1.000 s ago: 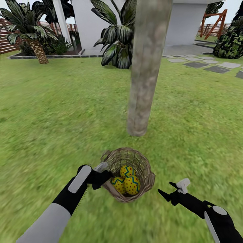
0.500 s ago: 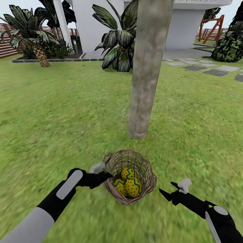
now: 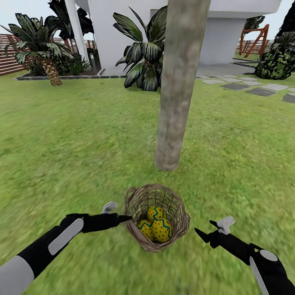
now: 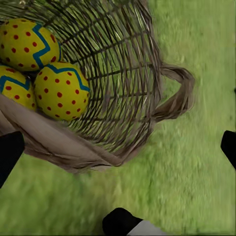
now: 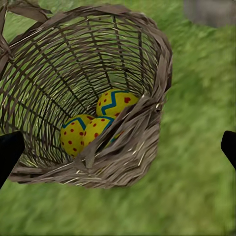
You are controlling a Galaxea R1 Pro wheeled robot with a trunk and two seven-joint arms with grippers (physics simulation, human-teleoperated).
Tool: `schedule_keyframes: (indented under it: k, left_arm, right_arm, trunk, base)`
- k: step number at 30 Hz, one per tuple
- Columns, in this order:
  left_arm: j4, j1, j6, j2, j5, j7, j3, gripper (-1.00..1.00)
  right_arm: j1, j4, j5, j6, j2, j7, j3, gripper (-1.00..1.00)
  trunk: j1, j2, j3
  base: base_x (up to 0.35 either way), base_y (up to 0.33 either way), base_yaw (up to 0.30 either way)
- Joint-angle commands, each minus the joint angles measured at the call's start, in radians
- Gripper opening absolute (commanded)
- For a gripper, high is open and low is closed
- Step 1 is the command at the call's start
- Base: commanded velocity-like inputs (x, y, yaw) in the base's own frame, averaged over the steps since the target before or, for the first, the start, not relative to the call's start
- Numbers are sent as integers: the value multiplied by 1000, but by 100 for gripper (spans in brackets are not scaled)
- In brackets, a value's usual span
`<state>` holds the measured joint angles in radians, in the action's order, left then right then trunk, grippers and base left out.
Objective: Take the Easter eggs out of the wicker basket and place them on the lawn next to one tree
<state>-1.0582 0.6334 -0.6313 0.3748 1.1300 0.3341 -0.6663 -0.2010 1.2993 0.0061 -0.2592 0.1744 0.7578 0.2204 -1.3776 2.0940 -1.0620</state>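
The wicker basket [image 3: 179, 216] stands on the lawn [image 3: 61, 143] just in front of the tree trunk [image 3: 178, 82], tipped a little toward me. Three yellow Easter eggs [image 3: 157, 224] with red dots and blue zigzags lie inside it. My left gripper [image 3: 119, 213] is open at the basket's left side, its black tip at the rim. In the left wrist view the basket [image 4: 123, 73] and the eggs [image 4: 61, 91] lie ahead of the spread fingers. My right gripper [image 3: 207, 230] hangs open to the basket's right, apart from it. The right wrist view looks into the basket [image 5: 98, 49] at the eggs [image 5: 115, 103].
Beyond the trunk are a broad-leaf plant [image 3: 143, 53], a white house [image 3: 229, 37] and a stone path [image 3: 254, 88]. A short palm [image 3: 41, 49] and a slat fence [image 3: 8, 57] are far left. A dark bush [image 3: 278, 61] and a red playset [image 3: 256, 39] are far right.
My left arm has dropped lower and drawn back to the left, its gripper easing off the basket's rim. The basket, eggs and right arm stay put. The camera shifted slightly.
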Motion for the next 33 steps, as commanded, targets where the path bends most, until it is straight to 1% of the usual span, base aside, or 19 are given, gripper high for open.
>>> schedule_keyframes:
  k: [1,4,6,7,8,9,12,13,16,19,20,21,22,23,24,30,33]
  left_arm:
    - [5,-1,15,6,-26,83,-1,100]
    - [23,-9,43,12,-99,226,-2,100]
    - [34,-21,70,14,-148,305,-2,100]
    - [44,-31,98,16,-179,373,-2,100]
    - [64,-38,121,20,-191,413,-2,100]
    - [82,-41,139,24,-195,437,-2,100]
    - [152,-46,207,31,-202,515,-3,100]
    - [189,-47,238,32,-204,550,-3,100]
    - [239,-47,281,36,-207,598,-4,100]
    - [244,-47,288,51,-207,607,-4,100]
    - [243,-47,289,63,-206,616,-4,100]
    - [243,-47,290,67,-206,621,-4,100]
    - [243,-47,290,73,-206,634,-4,100]
    - [246,-47,290,81,-206,659,-3,100]
    - [247,-47,291,84,-206,667,-3,100]
    - [249,-47,290,88,-206,679,-3,100]
    - [250,-47,287,82,-206,676,-1,100]
  right_arm:
    - [0,0,0,0,1,0,0,100]
    - [0,0,0,0,2,-10,0,100]
    - [0,0,0,0,2,-28,1,100]
    - [0,1,0,0,2,-47,2,100]
    - [0,2,0,0,2,-56,2,100]
    - [0,3,0,0,2,-59,2,100]
    - [0,3,0,0,2,-64,2,100]
    - [0,4,0,0,2,-65,2,100]
    - [0,6,0,0,3,-67,3,100]
    - [0,6,0,0,3,-70,4,100]
    - [0,7,0,0,3,-74,4,100]
    - [0,7,0,0,3,-77,4,100]
    - [0,7,0,0,3,-84,4,100]
    - [0,7,0,0,3,-97,4,100]
    - [0,7,0,0,3,-101,4,100]
    - [0,7,0,0,4,-108,4,100]
    - [0,7,0,-1,4,-110,4,100]
  trunk:
    - [0,0,2]
    - [0,0,7]
    - [0,0,10]
    - [0,0,11]
    - [0,0,13]
    - [0,0,15]
    - [0,0,20]
    - [0,0,21]
    - [0,0,26]
    - [0,0,31]
    - [0,0,32]
    - [0,0,34]
    - [0,0,35]
    - [0,0,37]
    - [0,0,38]
    - [0,0,47]
    - [0,0,48]
  base:
    - [0,0,0]
    - [0,0,0]
    - [0,0,0]
    - [0,0,0]
    - [0,0,0]
    - [0,0,0]
    - [0,0,0]
    - [0,0,0]
    - [0,0,0]
    - [-88,23,0]
    - [-213,90,0]
    - [-227,97,0]
    - [-246,109,0]
    - [-266,121,0]
    - [-272,124,0]
    - [-231,91,0]
    - [-34,8,0]
